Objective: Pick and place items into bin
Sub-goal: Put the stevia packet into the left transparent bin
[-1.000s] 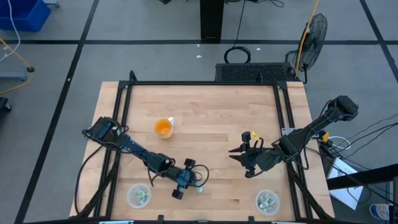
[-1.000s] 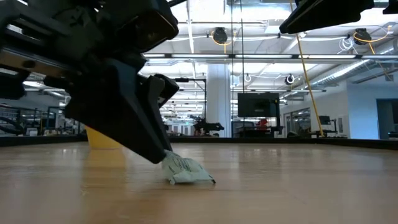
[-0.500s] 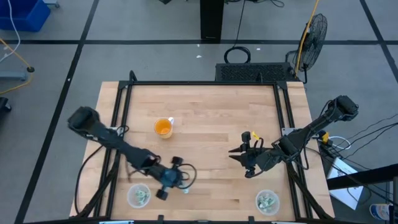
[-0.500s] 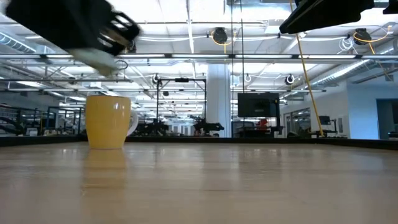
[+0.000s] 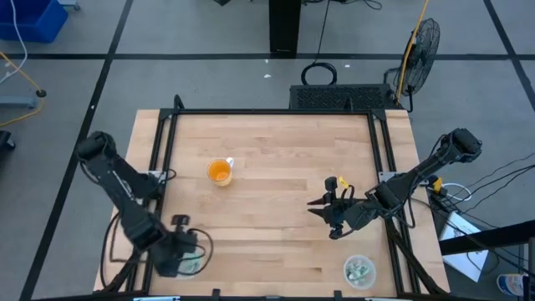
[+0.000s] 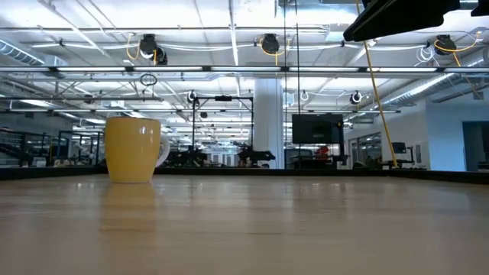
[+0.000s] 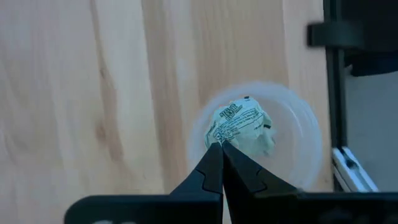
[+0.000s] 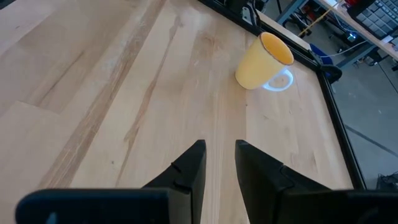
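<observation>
My left gripper [image 5: 179,252] hangs over the clear round bin [image 5: 195,266] at the table's near left corner, shut on one pale green-and-white packet [image 7: 239,124]. In the left wrist view the packet sits over the bin's middle [image 7: 298,143] and hides what lies inside. A second clear bin [image 5: 359,269] near the right corner holds several packets. My right gripper [image 5: 333,216] waits open above the table's right half, touching nothing [image 8: 219,155]. No loose packet shows on the table. My left gripper pinches the packet by its crumpled edge [image 7: 217,138] between the two fingertips [image 7: 211,163], coming from above and pointing down. The packet is lifted clear and sits beyond the fingertips, over the bin's opening.
The orange cup [image 5: 220,171] stands upright on the table's far left part, also in the low view [image 6: 134,149] and the right wrist view [image 8: 264,61]. A black frame [image 5: 267,111] runs round the table edges. Bare wood lies between the two arms.
My left gripper, now shut on the packet, has lifted it off the table near the middle of the near edge and swung toward the near left corner, ending over the left bin. The packet has left the low view. The right arm has kept still.
</observation>
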`<action>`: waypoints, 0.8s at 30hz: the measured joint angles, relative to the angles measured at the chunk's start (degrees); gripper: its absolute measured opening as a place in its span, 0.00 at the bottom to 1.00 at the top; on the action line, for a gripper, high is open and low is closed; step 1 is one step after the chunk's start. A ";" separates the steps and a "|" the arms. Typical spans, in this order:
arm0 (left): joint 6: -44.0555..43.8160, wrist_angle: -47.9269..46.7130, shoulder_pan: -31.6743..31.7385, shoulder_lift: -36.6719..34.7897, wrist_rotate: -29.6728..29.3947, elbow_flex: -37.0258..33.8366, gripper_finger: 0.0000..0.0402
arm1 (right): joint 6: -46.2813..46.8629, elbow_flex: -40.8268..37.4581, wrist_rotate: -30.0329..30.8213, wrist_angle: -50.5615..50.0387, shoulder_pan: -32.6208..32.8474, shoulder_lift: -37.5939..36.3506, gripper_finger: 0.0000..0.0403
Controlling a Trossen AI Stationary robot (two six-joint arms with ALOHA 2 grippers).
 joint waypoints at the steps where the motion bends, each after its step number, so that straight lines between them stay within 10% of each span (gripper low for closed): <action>1: -2.85 -0.69 -1.34 -0.01 0.00 0.00 0.01 | 0.00 0.00 0.00 0.00 0.00 0.00 0.20; 24: -30.95 -0.56 -9.72 5.22 -4.73 0.00 0.08 | -0.17 0.00 -0.02 0.00 0.00 0.00 0.20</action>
